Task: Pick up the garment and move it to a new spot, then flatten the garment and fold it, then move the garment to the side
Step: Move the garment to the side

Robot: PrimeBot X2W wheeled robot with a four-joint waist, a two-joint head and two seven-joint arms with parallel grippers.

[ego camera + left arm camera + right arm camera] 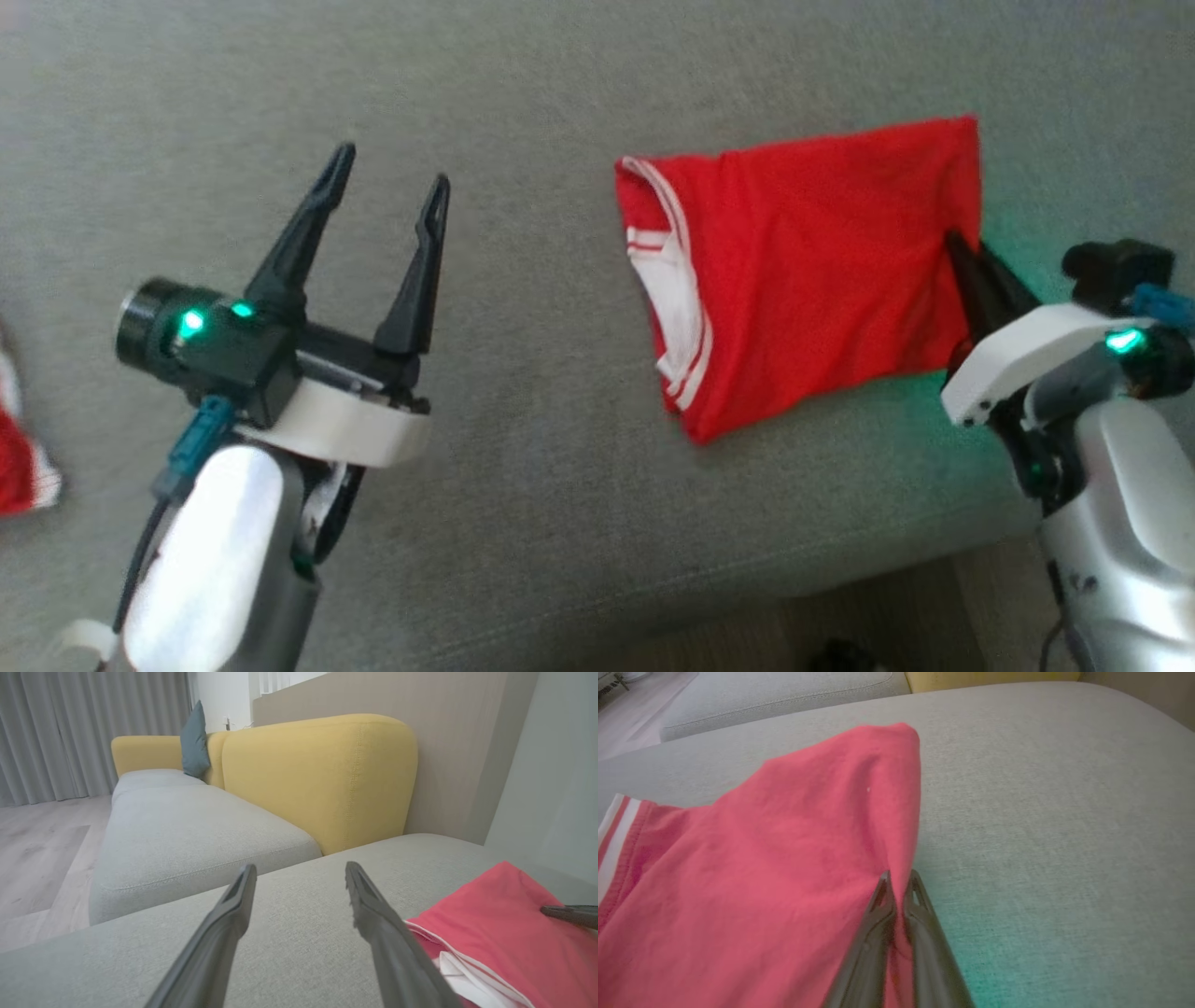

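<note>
Head view: the folded red shirt (803,271) lies on the grey seat cushion (523,504), right of centre. Its long side runs left to right, with the collar end toward the left. The right gripper (957,245) comes in low and slanted at the shirt's right edge, fingers pressed together on the cloth there. The left gripper (392,173) hovers well apart to the left, fingers spread and holding nothing. Left wrist view: the spread fingers frame bare cushion, with the shirt off to their right and a yellow backrest (317,779) beyond. Right wrist view: the two fingers pinch a raised ridge of the shirt's edge, and the rest of the cloth spreads away to the left. The right arm looks best placed to drag the shirt sideways.
</note>
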